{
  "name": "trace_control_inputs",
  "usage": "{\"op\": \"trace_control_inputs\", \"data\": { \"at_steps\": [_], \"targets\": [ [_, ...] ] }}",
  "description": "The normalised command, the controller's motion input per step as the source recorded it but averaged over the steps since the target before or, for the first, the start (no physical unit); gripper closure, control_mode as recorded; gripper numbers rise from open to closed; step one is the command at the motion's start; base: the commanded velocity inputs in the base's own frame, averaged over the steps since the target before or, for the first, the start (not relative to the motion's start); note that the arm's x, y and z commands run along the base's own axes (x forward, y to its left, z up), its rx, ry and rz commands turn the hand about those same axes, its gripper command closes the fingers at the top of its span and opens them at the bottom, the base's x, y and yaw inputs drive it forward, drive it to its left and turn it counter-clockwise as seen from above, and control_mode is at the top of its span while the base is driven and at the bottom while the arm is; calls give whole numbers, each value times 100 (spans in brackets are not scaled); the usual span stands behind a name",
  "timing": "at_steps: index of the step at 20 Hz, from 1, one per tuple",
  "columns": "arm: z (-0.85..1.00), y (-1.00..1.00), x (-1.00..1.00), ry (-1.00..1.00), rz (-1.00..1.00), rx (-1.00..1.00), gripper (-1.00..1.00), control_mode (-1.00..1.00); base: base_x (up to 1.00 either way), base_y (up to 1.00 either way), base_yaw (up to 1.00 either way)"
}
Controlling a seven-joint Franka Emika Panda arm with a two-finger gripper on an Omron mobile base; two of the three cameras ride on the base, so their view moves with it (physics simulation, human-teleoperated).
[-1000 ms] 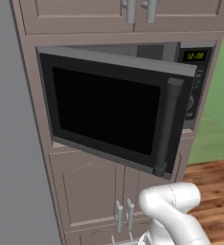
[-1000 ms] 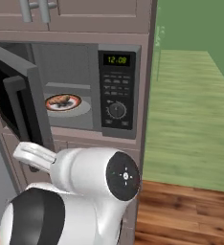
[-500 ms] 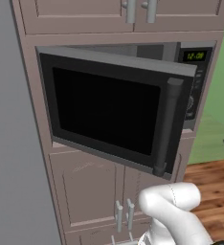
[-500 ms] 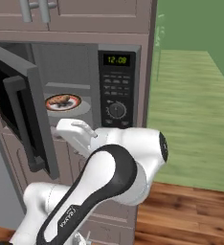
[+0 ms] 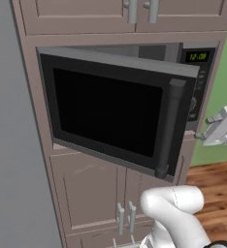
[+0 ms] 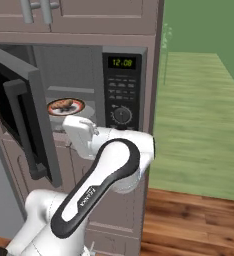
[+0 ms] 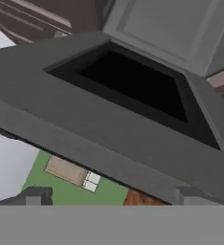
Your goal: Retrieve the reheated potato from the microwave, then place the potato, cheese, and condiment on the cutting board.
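Microwave [image 6: 121,90] interior, potato [image 6: 64,105] in plain view

Upper cabinet doors [image 5: 130,14] with paired metal handles [image 5: 139,9] sit at the top of the tall taupe cabinet column [image 5: 33,106]. Lower cabinet doors [image 5: 93,193] with two vertical handles [image 5: 125,218] sit near its foot. Grey wall [image 5: 8,145] adjoins the column's left side. Wooden floor [image 6: 189,220] and green ground [image 6: 199,110] lie to its right.
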Motion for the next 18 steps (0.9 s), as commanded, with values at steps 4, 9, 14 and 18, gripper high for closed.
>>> {"op": "trace_control_inputs", "data": {
  "at_steps": [4,9,14,18],
  "targets": [
    [0,39,54,0,14,13,-100,-100,0,0,0],
    [0,49,-11,-1,13,6,-100,-100,0,0,0],
    [3,67,-26,-1,9,0,-100,-100,0,0,0],
    [15,78,-39,-2,9,0,-100,-100,0,0,0]
  ]
}}
